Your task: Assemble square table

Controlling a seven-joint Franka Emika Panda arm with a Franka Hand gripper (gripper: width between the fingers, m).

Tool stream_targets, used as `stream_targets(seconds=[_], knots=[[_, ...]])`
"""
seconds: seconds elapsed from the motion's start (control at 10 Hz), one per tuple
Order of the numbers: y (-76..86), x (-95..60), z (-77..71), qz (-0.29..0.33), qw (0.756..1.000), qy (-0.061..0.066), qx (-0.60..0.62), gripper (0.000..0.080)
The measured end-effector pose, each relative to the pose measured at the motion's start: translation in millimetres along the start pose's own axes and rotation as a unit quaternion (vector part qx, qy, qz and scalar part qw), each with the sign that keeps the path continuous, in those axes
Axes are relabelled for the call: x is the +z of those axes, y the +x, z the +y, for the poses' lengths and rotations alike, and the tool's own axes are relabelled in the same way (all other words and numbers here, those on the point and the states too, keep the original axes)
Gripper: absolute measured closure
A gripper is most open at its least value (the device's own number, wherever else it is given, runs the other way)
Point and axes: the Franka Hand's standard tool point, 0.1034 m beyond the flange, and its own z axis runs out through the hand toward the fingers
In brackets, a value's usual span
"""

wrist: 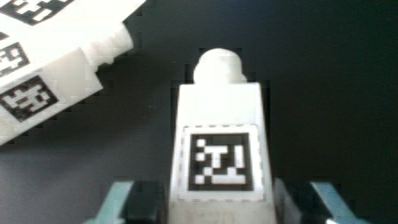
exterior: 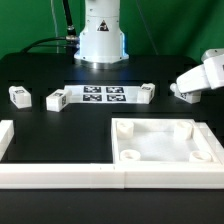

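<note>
The square table top (exterior: pixel 165 148), a white tray with a raised rim and round corner sockets, lies at the front on the exterior view's right. Three short white leg blocks lie apart on the black table: one (exterior: pixel 18 95), one (exterior: pixel 57 99) and one (exterior: pixel 146 92). My gripper (exterior: pixel 186 90) is tilted low at the exterior view's right, beyond the top. In the wrist view my gripper (wrist: pixel 224 208) is shut on a tagged white leg block (wrist: pixel 222 120), with a finger (wrist: pixel 125 205) on each side. Another tagged white piece (wrist: pixel 45 70) lies close beside it.
The marker board (exterior: pixel 103 95) lies at the middle back, in front of the robot base (exterior: pixel 102 40). Long white border bars run along the front (exterior: pixel 60 177) and the exterior view's left (exterior: pixel 5 138).
</note>
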Motion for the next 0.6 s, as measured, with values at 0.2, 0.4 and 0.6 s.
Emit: stream_targets(seconds=[0.2,0.4,0.6], knots=[[-3.5,-4.9,4.3,-0.004,1.0,0.004,-0.007,0.0512],[-28.7,-52.2,44.0,0.024,0.999,0.034,0.004,0.0511],[-60.4,-81.2,92.4,0.042,0.997,0.059,0.013,0.0511]])
